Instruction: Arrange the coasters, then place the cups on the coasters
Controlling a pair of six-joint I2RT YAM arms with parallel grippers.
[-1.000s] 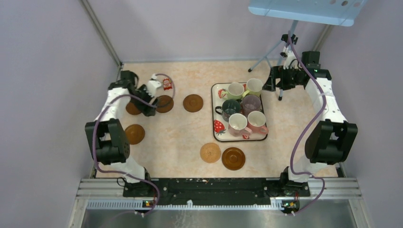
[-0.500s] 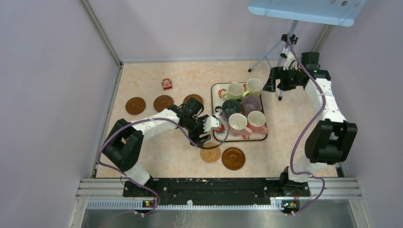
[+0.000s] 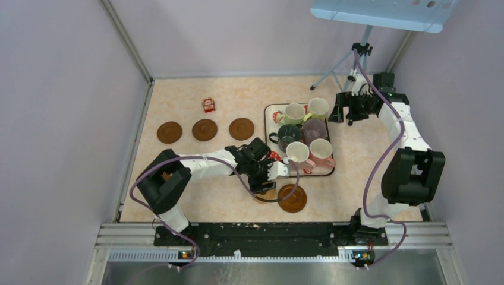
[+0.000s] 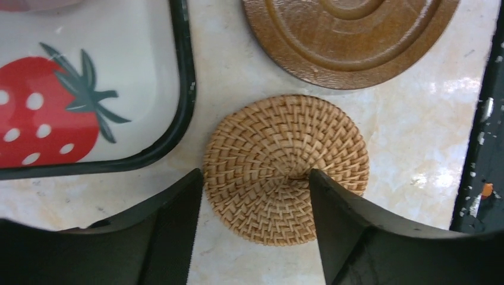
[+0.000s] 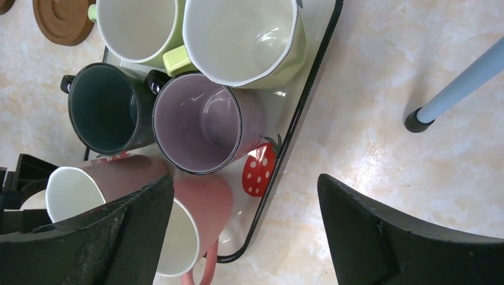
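My left gripper (image 3: 264, 184) (image 4: 255, 173) hangs low over the tan woven coaster (image 4: 285, 160), jaws open. Its left finger stands at the coaster's left edge and its right fingertip lies over the coaster's middle. A dark brown coaster (image 3: 292, 198) (image 4: 347, 35) lies just to the right of the tan one. Three dark brown coasters (image 3: 169, 132) (image 3: 204, 129) (image 3: 241, 128) form a row at the back left. Several cups (image 3: 314, 129) (image 5: 199, 122) stand on the strawberry tray (image 3: 267, 119) (image 5: 300, 127). My right gripper (image 3: 339, 107) (image 5: 245, 178) hovers open and empty beside the tray's far right edge.
A small red packet (image 3: 208, 105) lies behind the coaster row. A tripod (image 3: 345, 59) stands at the back right, with one foot (image 5: 416, 122) close to my right gripper. The tray's black rim (image 4: 184, 77) runs just behind the tan coaster.
My left arm has swung from the back-left coasters across to the tan coaster at the front, and its jaws have narrowed. My right gripper has shifted slightly.
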